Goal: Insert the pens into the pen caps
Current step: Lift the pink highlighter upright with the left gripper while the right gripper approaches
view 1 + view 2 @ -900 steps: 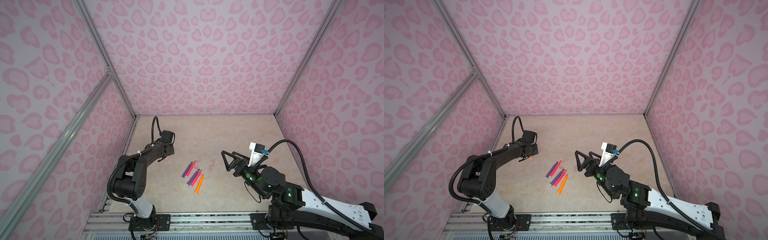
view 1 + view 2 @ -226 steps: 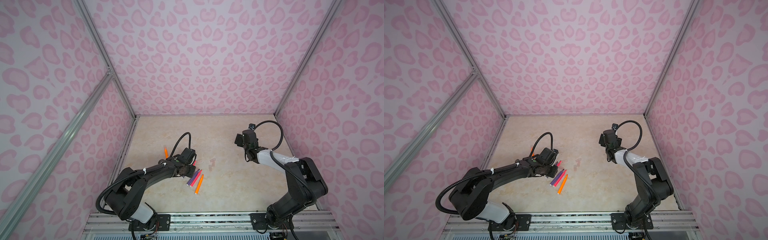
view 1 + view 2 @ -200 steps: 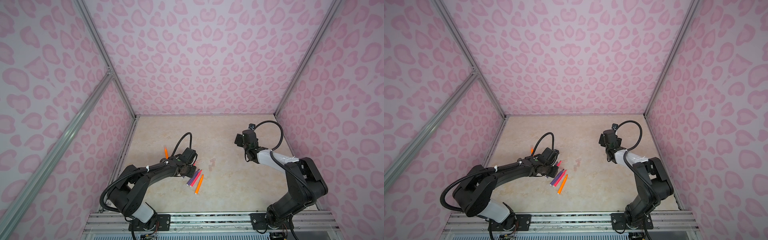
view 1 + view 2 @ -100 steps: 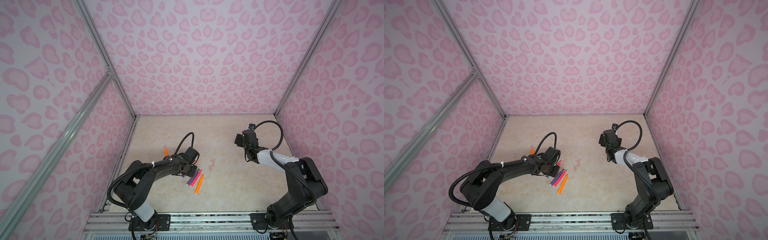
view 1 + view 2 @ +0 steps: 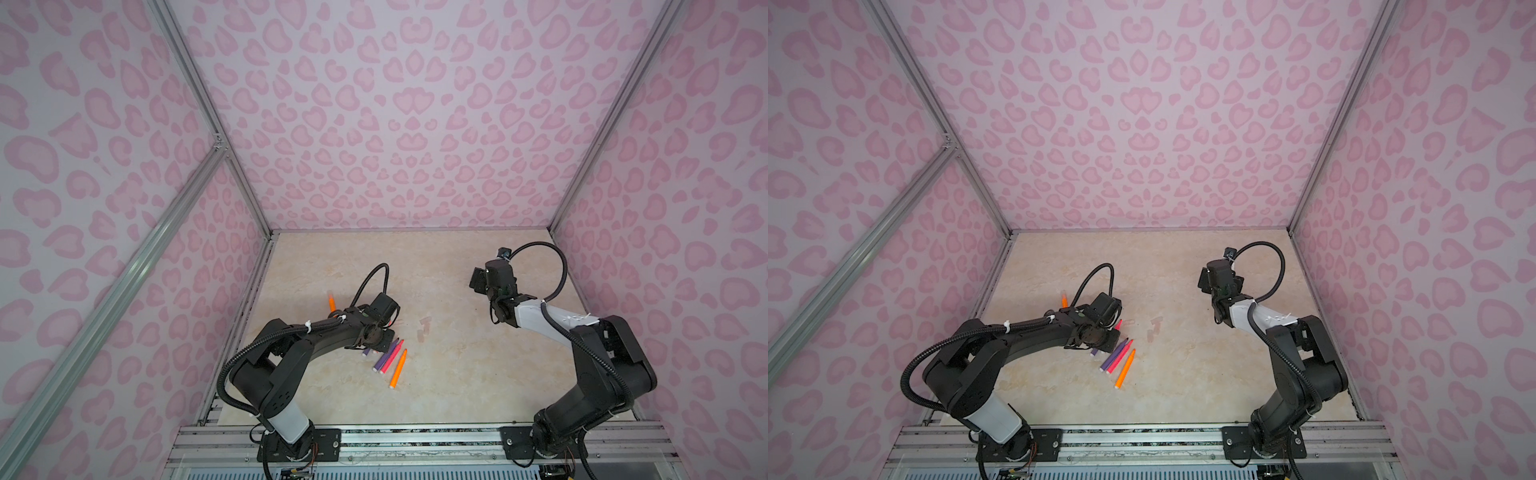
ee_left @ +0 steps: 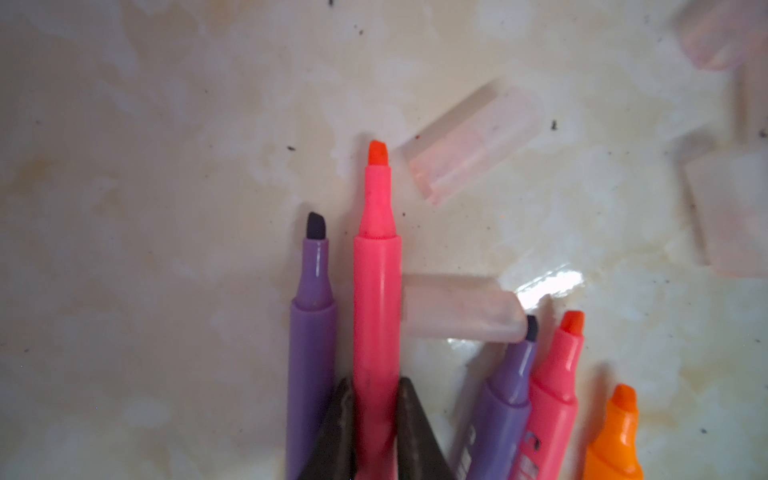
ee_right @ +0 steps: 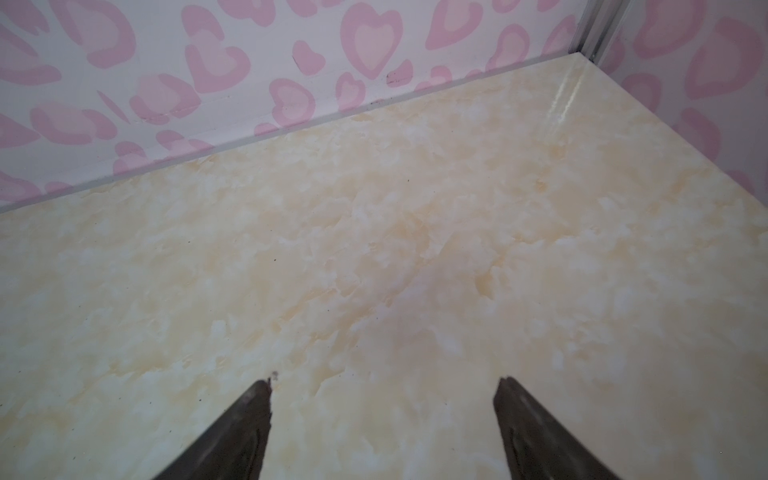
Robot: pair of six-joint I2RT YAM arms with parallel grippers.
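Observation:
My left gripper [image 6: 375, 382] is shut on a pink pen [image 6: 376, 291], low on the beige surface. A purple pen [image 6: 311, 332] lies right beside it. Another purple pen [image 6: 503, 407], a second pink pen [image 6: 552, 399] and an orange pen [image 6: 615, 436] lie to the other side. Translucent pen caps [image 6: 473, 143] lie loose near the tips; one [image 6: 461, 307] touches the held pen. In both top views the left gripper [image 5: 380, 336] sits at the pen cluster [image 5: 1115, 357]. My right gripper [image 7: 384, 382] stands open over bare surface, holding nothing.
A lone orange pen [image 5: 332, 303] lies apart toward the left wall. More caps [image 5: 424, 326] sit right of the cluster. The right gripper [image 5: 478, 280] is toward the back right. Pink patterned walls [image 7: 208, 62] close in the surface on three sides.
The left gripper's jaws have closed onto the pink pen, and its arm has moved over to the cluster. The right arm has moved down and toward the back right.

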